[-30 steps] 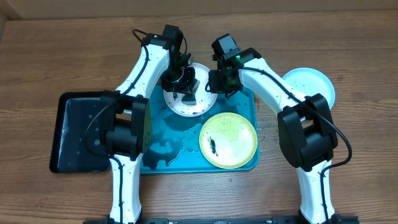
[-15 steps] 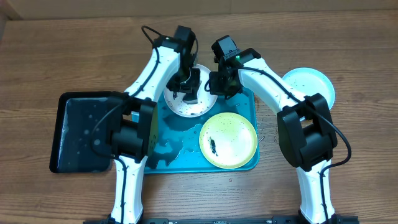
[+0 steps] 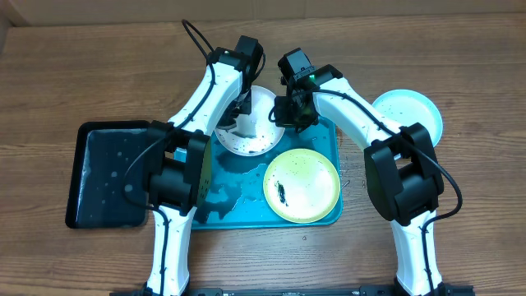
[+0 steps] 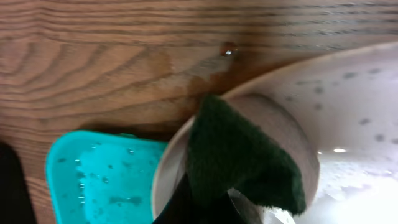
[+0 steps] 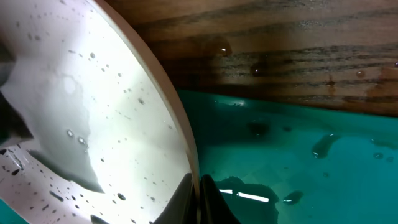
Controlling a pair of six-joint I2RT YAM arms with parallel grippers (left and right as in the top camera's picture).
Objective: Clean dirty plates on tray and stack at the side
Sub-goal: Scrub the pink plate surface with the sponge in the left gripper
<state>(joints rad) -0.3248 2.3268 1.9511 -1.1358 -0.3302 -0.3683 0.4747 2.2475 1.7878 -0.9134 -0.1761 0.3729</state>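
The left fingers (image 4: pixel 181 208) are clamped on a green scouring pad (image 4: pixel 242 155) pressed to the white plate (image 3: pixel 256 140). The right fingers (image 5: pixel 214 202) pinch that plate's rim at the far edge of the turquoise tray (image 5: pixel 298 162). The yellow-green plate (image 3: pixel 302 185) lies in the tray, and the light blue plate (image 3: pixel 408 111) sits on the tabletop (image 3: pixel 82 66) just right of it.

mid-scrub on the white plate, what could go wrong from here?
1. The right gripper pinches only the wet rim of the white plate. A push from the sponge in the left gripper could slip it loose.
2. The plate overhangs the turquoise tray at its far edge, so a drop may land on the table or hit the yellow-green plate.
3. The tray holds pooled water, and drops already sit on the table; more scrubbing may spread it.
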